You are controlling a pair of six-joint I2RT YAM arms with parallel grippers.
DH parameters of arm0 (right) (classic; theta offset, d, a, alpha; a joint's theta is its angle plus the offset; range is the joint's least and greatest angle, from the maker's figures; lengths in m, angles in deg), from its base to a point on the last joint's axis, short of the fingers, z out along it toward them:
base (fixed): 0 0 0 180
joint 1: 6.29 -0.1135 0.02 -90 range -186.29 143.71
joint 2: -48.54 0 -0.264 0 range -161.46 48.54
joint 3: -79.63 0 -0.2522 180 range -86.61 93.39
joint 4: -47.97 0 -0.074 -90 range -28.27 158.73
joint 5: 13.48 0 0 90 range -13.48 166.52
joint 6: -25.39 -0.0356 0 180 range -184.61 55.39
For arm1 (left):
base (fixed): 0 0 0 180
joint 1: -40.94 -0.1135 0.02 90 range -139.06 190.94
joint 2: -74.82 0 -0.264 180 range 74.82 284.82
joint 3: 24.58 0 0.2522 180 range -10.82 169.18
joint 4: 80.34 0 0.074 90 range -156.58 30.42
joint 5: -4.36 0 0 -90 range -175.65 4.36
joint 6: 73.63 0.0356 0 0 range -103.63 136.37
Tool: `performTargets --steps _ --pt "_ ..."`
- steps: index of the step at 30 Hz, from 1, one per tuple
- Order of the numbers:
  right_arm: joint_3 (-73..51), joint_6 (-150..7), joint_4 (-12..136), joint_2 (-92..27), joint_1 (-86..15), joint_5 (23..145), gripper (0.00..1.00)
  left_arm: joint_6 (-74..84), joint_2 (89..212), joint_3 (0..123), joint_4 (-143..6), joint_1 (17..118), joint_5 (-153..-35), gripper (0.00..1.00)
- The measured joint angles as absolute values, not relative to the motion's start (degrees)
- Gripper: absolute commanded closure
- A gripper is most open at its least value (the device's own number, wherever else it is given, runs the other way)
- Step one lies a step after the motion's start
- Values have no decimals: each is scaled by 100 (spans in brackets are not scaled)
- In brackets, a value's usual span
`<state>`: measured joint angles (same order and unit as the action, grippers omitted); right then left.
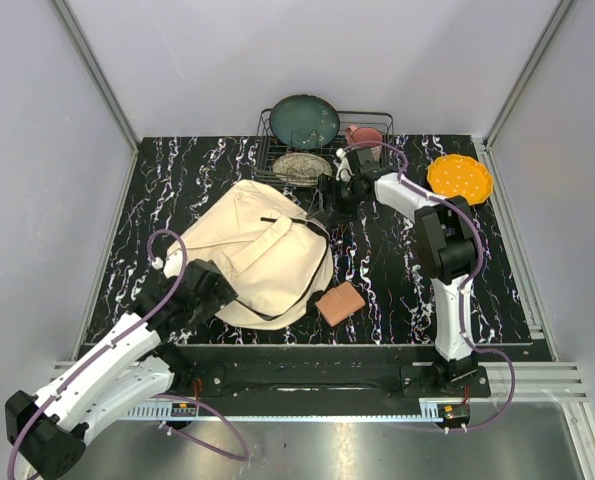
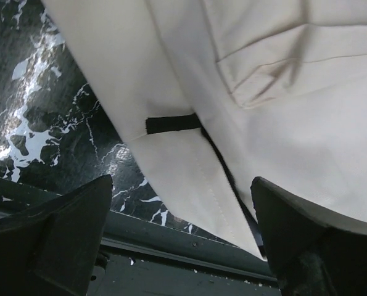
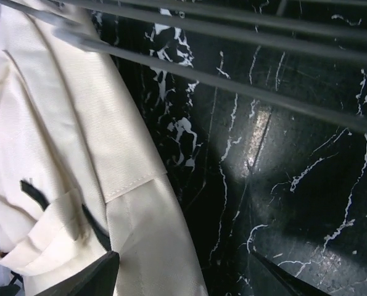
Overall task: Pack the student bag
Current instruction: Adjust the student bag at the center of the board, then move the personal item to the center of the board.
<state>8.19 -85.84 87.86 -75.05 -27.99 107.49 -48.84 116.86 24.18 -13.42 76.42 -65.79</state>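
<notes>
The black table (image 1: 397,270) with white streaks has a big cream backpack (image 1: 257,250) lying on its left half. A small pinkish-brown block (image 1: 340,302) lies just beside the bag's near edge. At the back stand a wire rack (image 1: 261,150) and an orange dotted plate (image 1: 459,178).

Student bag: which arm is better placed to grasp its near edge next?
Left, probably: the open left fingers frame the student bag's near hem. The right fingers are at its far corner, by the dish rack.

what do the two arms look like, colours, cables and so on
The left arm and right arm match: white link shells, black joint housings and black wrists. A thin purple cable runs along each, looping free near the joints. The jaws are dark, blunt wedges.
</notes>
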Motion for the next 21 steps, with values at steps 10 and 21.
performTargets --steps 10,21 --pt "-711 -8796 8334 -6672 -2718 10224 0 -5160 11657 2010 -1733 7430 -6703 1" --pt "-3624 -10162 7444 -3201 -2436 9400 5 -5053 11730 1854 -2343 7127 -6793 1"
